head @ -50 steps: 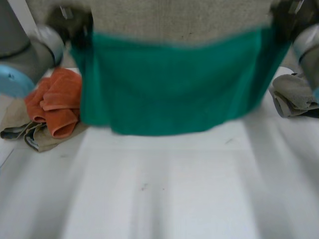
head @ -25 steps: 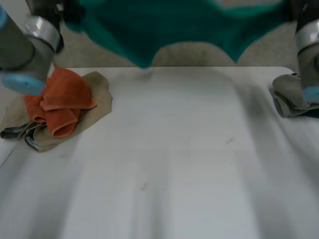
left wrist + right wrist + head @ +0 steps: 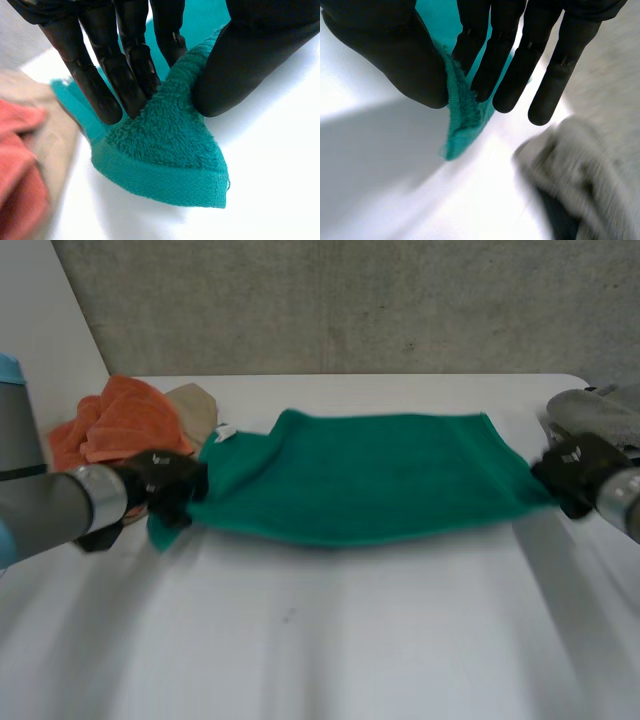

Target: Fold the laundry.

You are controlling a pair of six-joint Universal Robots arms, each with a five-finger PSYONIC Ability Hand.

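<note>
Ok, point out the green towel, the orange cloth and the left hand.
Green towel (image 3: 370,475): head view, the middle of its spread surface.
Orange cloth (image 3: 120,425): head view, its top fold.
Left hand (image 3: 160,482): head view, the back of the hand, at the towel's corner.

Your green towel is stretched out wide across the table. It is fluffy terry with a stitched hem, and its left end is bunched up. Just beside that end, an orange cloth sits crumpled on a beige cloth. A grey cloth lies near its right end.
</note>
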